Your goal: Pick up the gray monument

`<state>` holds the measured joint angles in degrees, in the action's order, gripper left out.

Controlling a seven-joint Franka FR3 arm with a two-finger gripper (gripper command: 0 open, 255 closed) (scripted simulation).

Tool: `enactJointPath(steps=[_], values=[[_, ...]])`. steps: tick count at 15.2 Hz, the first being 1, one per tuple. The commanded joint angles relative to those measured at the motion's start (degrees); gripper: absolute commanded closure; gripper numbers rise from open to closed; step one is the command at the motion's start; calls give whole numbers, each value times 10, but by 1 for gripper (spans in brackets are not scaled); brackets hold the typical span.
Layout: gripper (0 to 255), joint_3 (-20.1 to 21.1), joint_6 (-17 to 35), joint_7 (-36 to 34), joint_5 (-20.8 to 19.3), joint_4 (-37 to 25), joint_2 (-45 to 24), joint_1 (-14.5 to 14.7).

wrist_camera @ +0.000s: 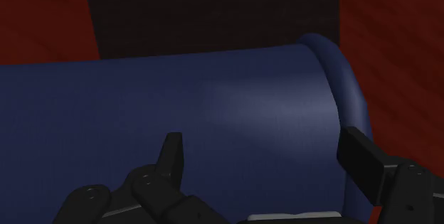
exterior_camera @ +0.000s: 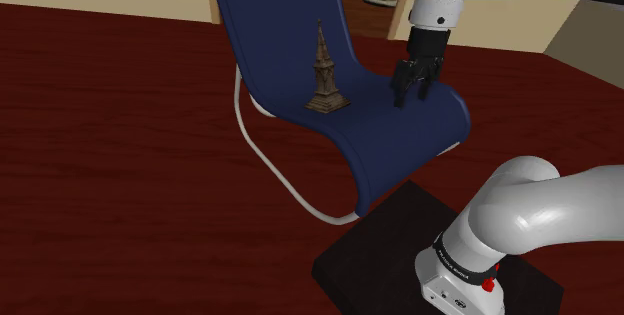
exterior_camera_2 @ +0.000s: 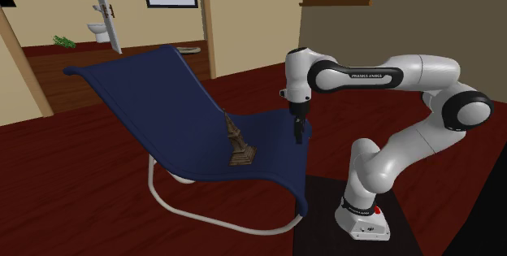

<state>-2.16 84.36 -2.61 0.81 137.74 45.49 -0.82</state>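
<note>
Monument (exterior_camera: 325,73) — a slim tower with a pointed spire over a wider square base, brownish grey in colour. Stands upright on a dark blue lounge chair (exterior_camera: 400,138), in the hollow of its seat, roughly at the middle of the cloth. Kept steady there, probably, by the broad flat base and the gentle dip of the seat. Touched by nothing.

To the shoulder view's right of it, well apart and nearer the front lip of the seat: the black gripper (exterior_camera: 410,88), pointing down, low over the cloth. Fingers (wrist_camera: 171,160) spread apart in the wrist view, with bare blue cloth between them — nothing clasped. Held open and low most likely to be ready for a sideways move toward the tower and a closing around its narrow shaft. Not yet lined up with the monument, so judged to be in the approach step, with the grasp not begun.

By count: one monument, one chair on one white tube frame (exterior_camera: 300,195), one arm (exterior_camera_2: 390,75), one gripper with two fingers, one dark stand (exterior_camera: 390,253).
</note>
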Motion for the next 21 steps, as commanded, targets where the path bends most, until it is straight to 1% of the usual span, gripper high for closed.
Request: enactJointPath(steps=[1,6,11,17,21], values=[[0,0,0,0,0,0,0,0],[0,21,116,-17,-8,-13,-52,2],[0,42,222,-39,-23,-40,-109,-1],[0,69,334,-72,-55,-88,-180,-10],[0,87,395,-99,-84,-127,-225,-19]])
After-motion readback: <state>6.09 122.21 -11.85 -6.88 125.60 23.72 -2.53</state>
